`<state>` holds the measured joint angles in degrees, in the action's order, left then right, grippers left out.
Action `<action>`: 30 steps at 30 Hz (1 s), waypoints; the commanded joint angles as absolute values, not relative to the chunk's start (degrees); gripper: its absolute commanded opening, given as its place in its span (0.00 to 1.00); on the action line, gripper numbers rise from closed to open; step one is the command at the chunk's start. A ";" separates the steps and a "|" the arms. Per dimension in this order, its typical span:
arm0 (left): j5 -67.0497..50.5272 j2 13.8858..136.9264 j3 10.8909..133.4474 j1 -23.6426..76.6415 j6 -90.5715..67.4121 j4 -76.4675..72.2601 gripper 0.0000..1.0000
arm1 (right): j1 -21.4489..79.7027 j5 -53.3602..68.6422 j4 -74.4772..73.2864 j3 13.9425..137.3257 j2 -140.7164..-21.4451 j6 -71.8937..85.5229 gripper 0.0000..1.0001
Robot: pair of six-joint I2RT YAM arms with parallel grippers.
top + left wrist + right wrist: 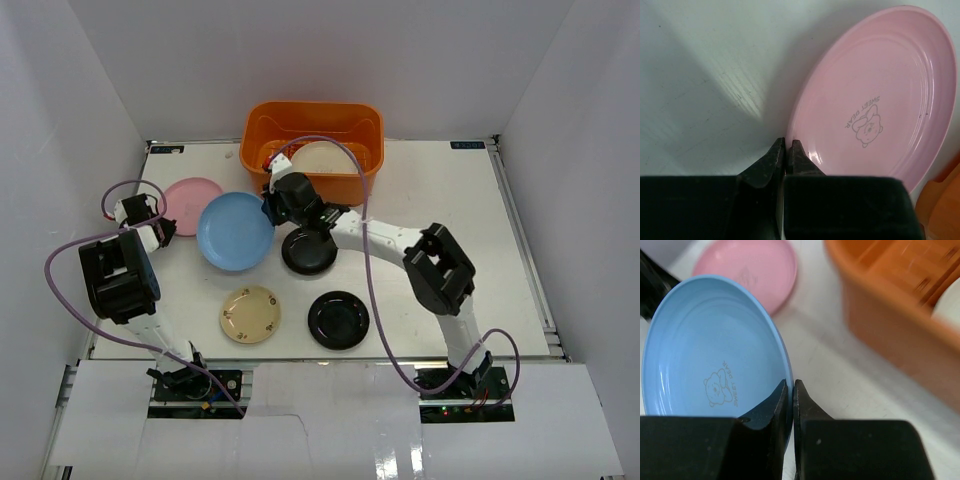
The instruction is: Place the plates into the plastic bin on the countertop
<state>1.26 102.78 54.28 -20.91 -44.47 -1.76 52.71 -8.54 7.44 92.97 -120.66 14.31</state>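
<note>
My left gripper (788, 150) is shut on the near rim of the pink plate (880, 95), which has a small bear print; in the top view this gripper (165, 224) sits at the left edge of the pink plate (195, 203). My right gripper (791, 390) is shut on the right rim of the light blue plate (710, 350), which looks tilted. From above, that gripper (270, 212) is between the blue plate (233, 232) and the orange plastic bin (310, 125). A cream plate (325, 158) lies in the bin. The countertop (430, 200) is white.
Two black plates (309, 252) (338, 320) and a tan plate (250, 313) lie on the countertop in front of the bin. The bin's wall (900, 305) stands close to the right of the blue plate. White walls enclose the table.
</note>
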 commanded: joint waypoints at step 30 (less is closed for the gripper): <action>10.97 79.18 68.44 9.04 -38.76 -0.35 0.00 | 26.28 -12.75 8.53 115.40 -127.72 11.77 0.49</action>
<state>5.91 76.82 62.28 5.96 -41.15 0.25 26.00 -14.87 4.60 114.61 -134.19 10.74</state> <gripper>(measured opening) 0.124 0.427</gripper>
